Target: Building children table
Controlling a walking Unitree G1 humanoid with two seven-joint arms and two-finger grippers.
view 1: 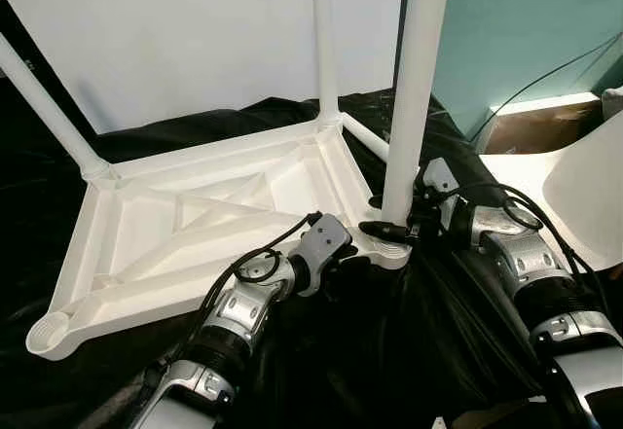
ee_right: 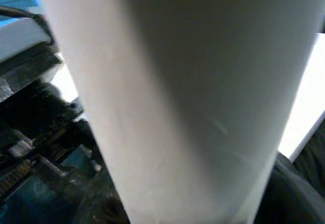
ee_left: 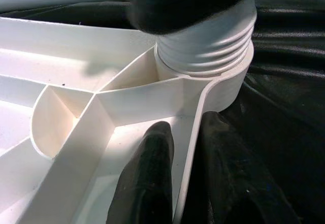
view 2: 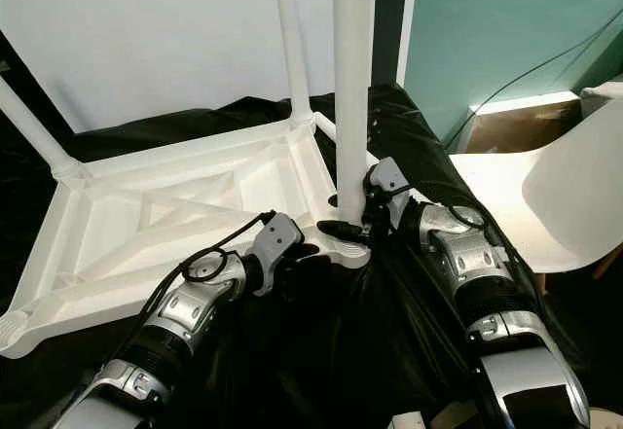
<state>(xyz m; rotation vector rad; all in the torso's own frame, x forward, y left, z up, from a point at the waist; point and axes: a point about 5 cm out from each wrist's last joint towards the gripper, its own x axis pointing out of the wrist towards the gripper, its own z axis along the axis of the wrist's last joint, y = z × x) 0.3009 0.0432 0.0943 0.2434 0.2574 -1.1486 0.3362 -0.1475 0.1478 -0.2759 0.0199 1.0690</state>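
Observation:
A white plastic children's table (view 1: 195, 225) lies upside down on black cloth. Legs stand in its far left corner (view 1: 44, 98) and far corner (view 1: 324, 40). A third, thick leg (view 1: 414, 79) rises from the threaded socket (ee_left: 208, 46) at the near right corner. My right gripper (view 1: 389, 217) is shut around this leg's base, and the leg (ee_right: 177, 102) looms close in the right wrist view. My left gripper (view 1: 352, 259) pinches the table's rim (ee_left: 190, 148) beside that socket, one finger (ee_left: 147, 183) inside and the other outside. The near left corner has an open round socket (view 1: 47, 332).
A white chair (view 1: 584, 186) stands close on the right, behind my right arm. A brown box (view 1: 535, 123) and a dark cable (view 1: 545, 74) lie by the teal wall. A large white board (view 1: 195, 40) leans behind the table. Black cloth (view 1: 389, 351) covers the work surface.

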